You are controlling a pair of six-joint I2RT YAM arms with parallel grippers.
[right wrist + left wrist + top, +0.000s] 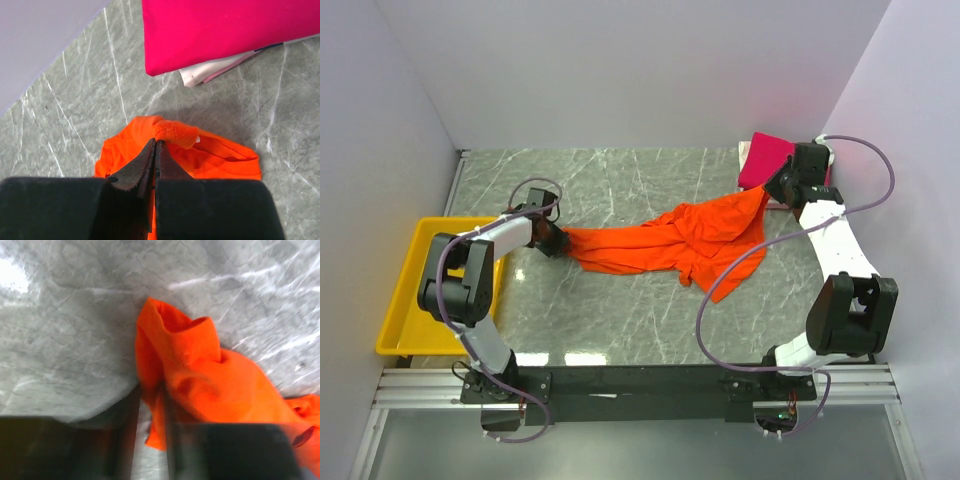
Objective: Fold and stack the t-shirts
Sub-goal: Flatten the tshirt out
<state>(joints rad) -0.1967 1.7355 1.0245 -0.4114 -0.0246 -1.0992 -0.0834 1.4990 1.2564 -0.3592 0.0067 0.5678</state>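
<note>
The orange t-shirt [690, 240] lies crumpled and stretched across the marble table, its left end [200, 370] drawn to a point. My left gripper [552, 240] is at that left end. Its jaws [150, 440] stand narrowly apart around a hanging edge of the cloth, and a strip of table still shows between one finger and the cloth. My right gripper [775, 188] is shut on the shirt's ribbed collar edge [175, 132] at the right end. Just behind it lies the magenta t-shirt [765, 158], folded flat [225, 30].
A yellow tray [405, 290] sits on the table's left edge beside the left arm. Something pale and flat [205, 72] pokes out from under the magenta shirt. White walls close in the table on three sides.
</note>
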